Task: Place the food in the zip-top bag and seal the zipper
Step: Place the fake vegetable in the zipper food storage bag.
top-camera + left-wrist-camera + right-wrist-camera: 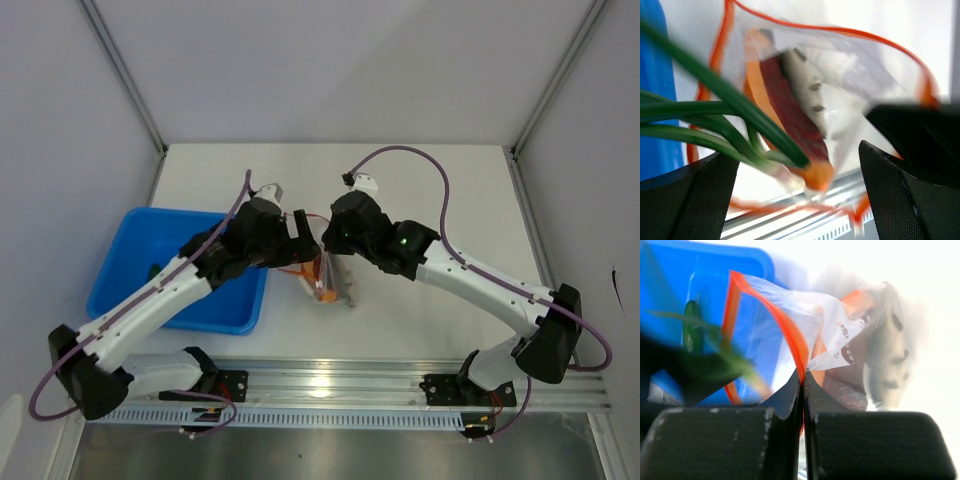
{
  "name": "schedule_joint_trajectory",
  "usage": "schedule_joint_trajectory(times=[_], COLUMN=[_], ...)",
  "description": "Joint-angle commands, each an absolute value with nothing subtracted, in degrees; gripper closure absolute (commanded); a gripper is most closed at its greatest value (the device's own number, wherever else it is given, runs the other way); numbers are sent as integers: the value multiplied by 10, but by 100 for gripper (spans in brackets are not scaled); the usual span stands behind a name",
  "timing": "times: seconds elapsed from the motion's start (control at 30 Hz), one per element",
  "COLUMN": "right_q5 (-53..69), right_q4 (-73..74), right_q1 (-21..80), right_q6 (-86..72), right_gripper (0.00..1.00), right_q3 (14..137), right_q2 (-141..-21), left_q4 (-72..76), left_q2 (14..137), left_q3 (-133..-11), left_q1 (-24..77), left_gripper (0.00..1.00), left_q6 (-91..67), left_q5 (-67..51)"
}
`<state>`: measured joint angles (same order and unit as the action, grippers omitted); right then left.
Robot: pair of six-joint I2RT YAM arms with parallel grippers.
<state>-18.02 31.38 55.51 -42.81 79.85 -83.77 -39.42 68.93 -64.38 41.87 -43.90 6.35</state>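
From above, the left gripper and right gripper meet over one zip-top bag, just beside one blue tray. In the left wrist view the jaws stand wide and grip nothing. Three green stalks, perhaps four, poke into the bag's mouth beside one meat slab; they want nudging fully inside. In the right wrist view the jaws are closed on the zipper, and that edge should be held steady.

The overhead view is evenly, softly lit and sharp, with only faint shadows on the white table and a glint on the silver metal rail. Both wrist views burn out to white behind. In the left wrist view the long thin dark-green stalks and the small clear plastic pouch are soft and smeared. In the right wrist view the blue plastic tray and the pouch's right side blur heavily.
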Motion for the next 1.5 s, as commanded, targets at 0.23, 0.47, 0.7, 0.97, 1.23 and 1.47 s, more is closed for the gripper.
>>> schedule_joint_trajectory(times=[0.23, 0.47, 0.7, 0.97, 1.23, 1.47], right_q5=[-180, -175, -163, -153, -150, -133], right_q4=[286, 290, 289, 288, 290, 288], right_q1=[540, 540, 540, 540, 538, 535], right_q6=[-425, -425, -424, -419, -413, -407], right_gripper=[100, 100, 100, 100, 100, 100], right_q3=[826, 823, 819, 812, 802, 798], right_q2=[-833, -831, -833, -826, -814, -812], left_q4=[-431, -433, -471, -491, -434, -374], left_q2=[614, 599, 574, 553, 448, 401], left_q3=[-664, -655, -666, -643, -578, -512], left_q1=[430, 430, 428, 403, 400, 399], left_gripper=[3, 6, 13, 17, 17, 11], left_q6=[-394, -397, -371, -357, -329, -254], left_q5=[55, 87, 147, 158, 157, 99])
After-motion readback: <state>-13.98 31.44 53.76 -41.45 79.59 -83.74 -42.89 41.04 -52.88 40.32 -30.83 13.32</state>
